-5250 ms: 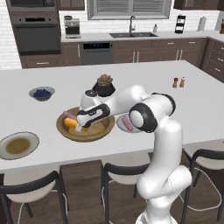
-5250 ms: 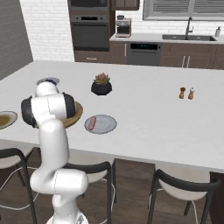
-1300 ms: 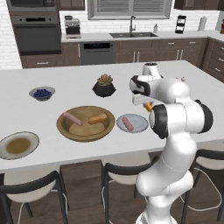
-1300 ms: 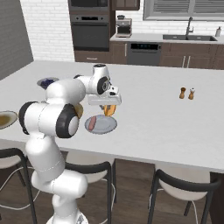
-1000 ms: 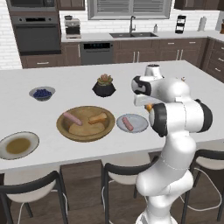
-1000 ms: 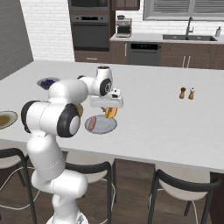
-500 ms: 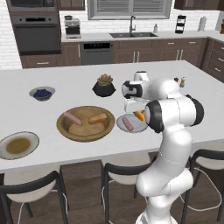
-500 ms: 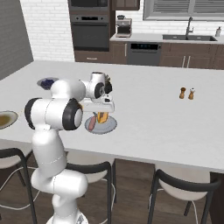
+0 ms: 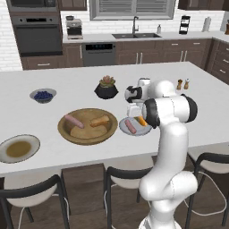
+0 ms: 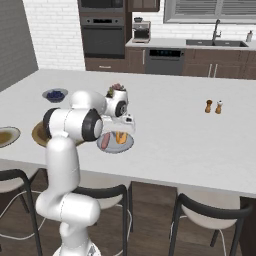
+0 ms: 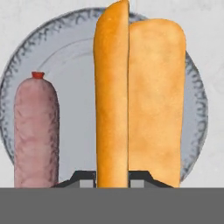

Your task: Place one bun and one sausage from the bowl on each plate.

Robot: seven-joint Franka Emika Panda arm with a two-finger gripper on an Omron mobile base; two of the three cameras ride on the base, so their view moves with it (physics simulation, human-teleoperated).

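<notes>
Left base view: The end effector is lowered over the grey plate, which sits on the white worktop just right of the wooden bowl. The orange bun shows at the end effector, low over the right half of the plate. A pinkish sausage lies on the left half of the same plate. The bowl holds a second sausage at its left side and a second bun at its right side. A second plate with a brown centre rests near the left front edge of the worktop. A small grey bowl of blue berries and a black pot with a plant stand farther back. Two small shakers stand to the right, well apart from the plate.

Right base view: The end effector stands over the grey plate, with the bun in it and the sausage beside it on the plate. The bowl lies to the left, mostly hidden by the arm.

Hand view: The jaws are closed on the bun, which extends lengthwise away from the two finger tips over the grey plate. The sausage lies parallel to the bun on its left, apart from it.
</notes>
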